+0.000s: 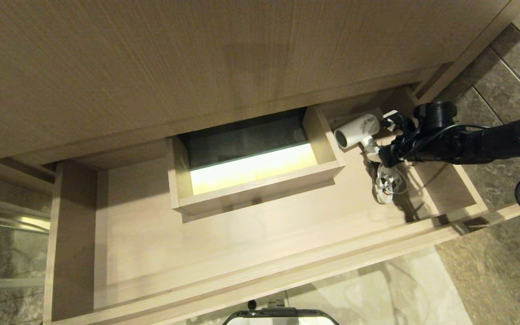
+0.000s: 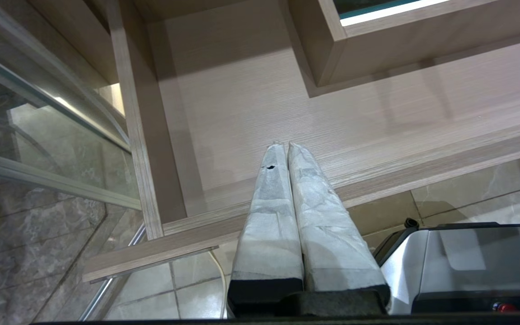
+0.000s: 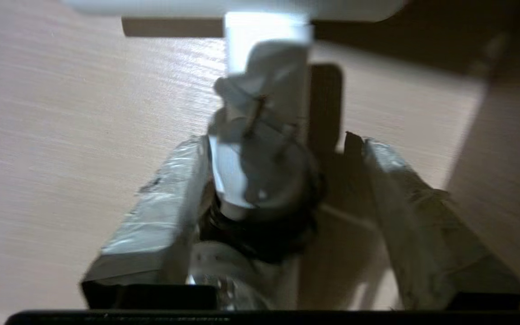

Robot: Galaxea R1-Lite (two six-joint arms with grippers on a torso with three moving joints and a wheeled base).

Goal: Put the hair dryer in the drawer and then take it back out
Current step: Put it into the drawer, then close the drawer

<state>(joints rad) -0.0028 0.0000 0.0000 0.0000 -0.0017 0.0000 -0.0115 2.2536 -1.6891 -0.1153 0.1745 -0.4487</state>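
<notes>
The drawer (image 1: 251,225) stands pulled out, wide and shallow, of light wood grain. The white hair dryer (image 1: 357,130) lies in its rear right corner, barrel pointing toward the boxed cutout (image 1: 260,189). Its coiled cord (image 1: 386,183) rests on the drawer floor just in front of it. My right gripper (image 1: 388,137) reaches in from the right and straddles the dryer's handle (image 3: 260,135). It is open: one finger lies next to the handle and the other stands well clear of it. My left gripper (image 2: 282,144) hangs shut and empty in front of the drawer's left part (image 2: 242,113).
A tall wood panel (image 1: 197,58) rises behind the drawer. The drawer's right wall (image 1: 467,185) runs close under my right arm. Grey tiled floor (image 1: 503,271) lies to the right, a glass panel (image 2: 39,149) to the left, and my base (image 1: 280,316) sits before the drawer front.
</notes>
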